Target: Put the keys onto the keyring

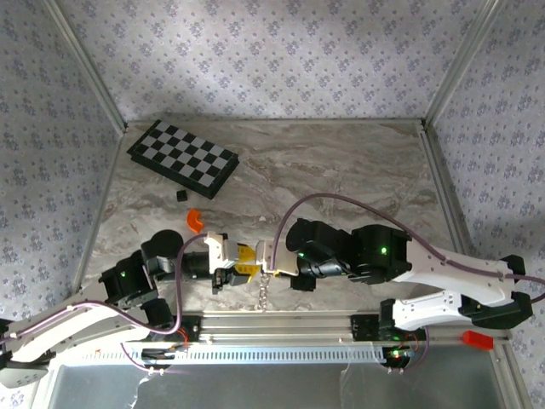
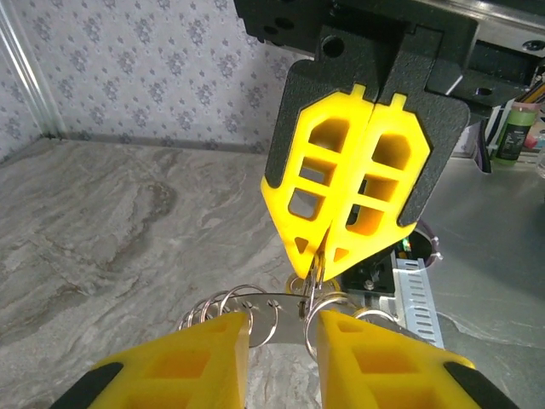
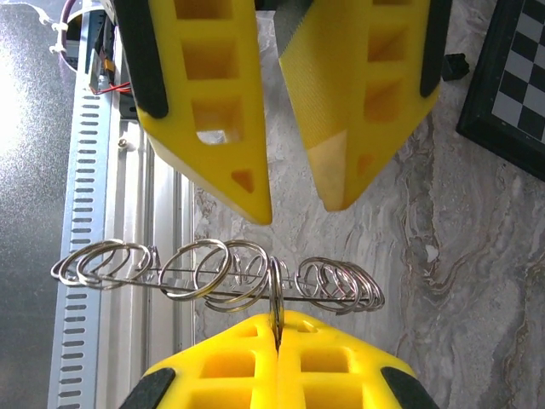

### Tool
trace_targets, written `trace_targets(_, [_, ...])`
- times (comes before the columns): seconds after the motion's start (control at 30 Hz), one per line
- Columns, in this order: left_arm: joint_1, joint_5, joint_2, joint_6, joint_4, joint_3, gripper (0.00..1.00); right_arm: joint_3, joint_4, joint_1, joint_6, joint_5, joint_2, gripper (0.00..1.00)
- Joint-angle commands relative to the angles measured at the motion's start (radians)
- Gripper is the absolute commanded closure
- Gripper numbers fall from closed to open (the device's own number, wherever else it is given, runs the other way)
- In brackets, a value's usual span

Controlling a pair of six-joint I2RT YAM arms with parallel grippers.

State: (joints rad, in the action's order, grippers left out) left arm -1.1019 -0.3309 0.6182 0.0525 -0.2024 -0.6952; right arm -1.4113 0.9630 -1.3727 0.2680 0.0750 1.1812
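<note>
1. Left claw (image 3: pixel 296 204): fingers spread, poised just beside the keyring (image 3: pixel 223 277), gripping nothing.
2. Keyring: a row of silver loops held off the tabletop (image 1: pixel 341 170) by its near edge, between both claws.
3. Right claw (image 2: pixel 320 256): pressed together, pinching one loop.
4. Assessment: the ring is presented for threading. The next move likely calls for the left claw to close on the keyring, with the right claw holding firm.
</note>
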Motion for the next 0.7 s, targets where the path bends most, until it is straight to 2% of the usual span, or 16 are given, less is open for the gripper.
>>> trace_targets(0.0, [-0.007,-0.04,0.019,0.004,0.064,-0.019,0.73,-0.042,0.016,0.005,0.025,-0.025,0.003,1.0])
trace_targets(0.2, [-0.007,-0.057,0.065,0.002,0.093,-0.025,0.78,-0.035,0.002,0.014,0.028,-0.038,0.006,1.0])
trace_targets(0.43, [-0.007,-0.062,0.086,0.006,0.084,-0.027,0.77,-0.025,-0.005,0.023,0.03,-0.047,0.003,1.0])
trace_targets(0.67, [-0.007,-0.022,0.032,0.03,0.042,-0.032,0.76,-0.007,0.011,0.032,0.025,-0.027,-0.012,1.0])
